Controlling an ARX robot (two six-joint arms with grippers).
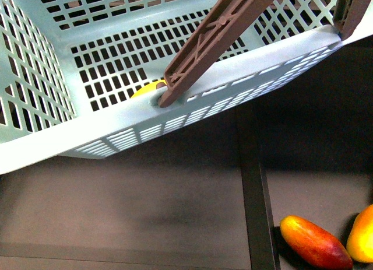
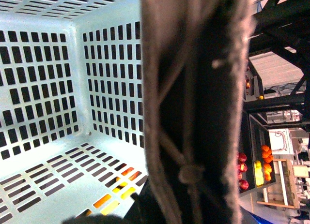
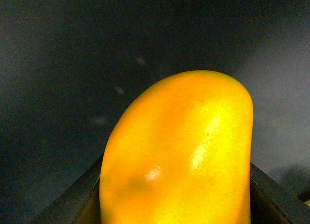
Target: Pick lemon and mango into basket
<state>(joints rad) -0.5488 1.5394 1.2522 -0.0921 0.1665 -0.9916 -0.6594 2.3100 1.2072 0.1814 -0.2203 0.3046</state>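
The mango fills the right wrist view; the basket, the others.

We find the lemon inside the basket, and the mango between the right gripper's fingers.
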